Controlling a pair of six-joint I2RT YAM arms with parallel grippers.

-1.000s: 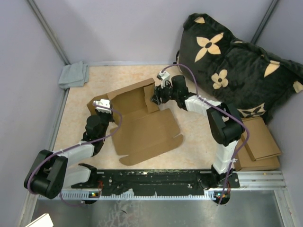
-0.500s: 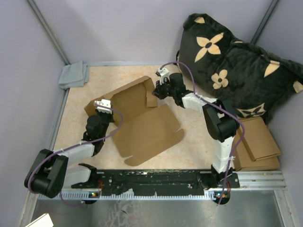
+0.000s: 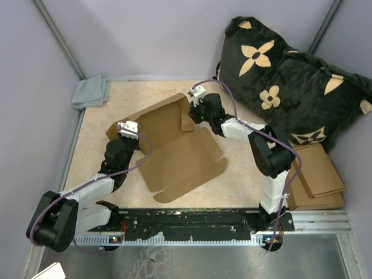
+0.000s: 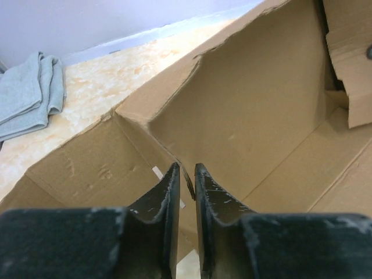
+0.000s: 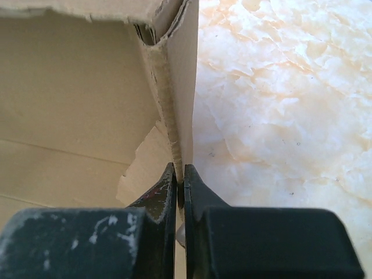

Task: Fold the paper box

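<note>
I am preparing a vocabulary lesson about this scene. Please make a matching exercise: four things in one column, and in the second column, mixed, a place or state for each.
Things:
1. cloth
2. cushion
3. cardboard stack
4. right gripper

Places or states:
A. shut on a wall of the box
B. far left corner
C. near right edge
D. far right corner

Pairs: 1-B; 2-D; 3-C; 4-A

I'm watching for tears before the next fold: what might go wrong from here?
The right gripper pinches the paper box by one thin wall edge; pulling may tear or crease it. The left gripper straddles the opposite wall with jaws barely apart; that wall may slip free.
</note>
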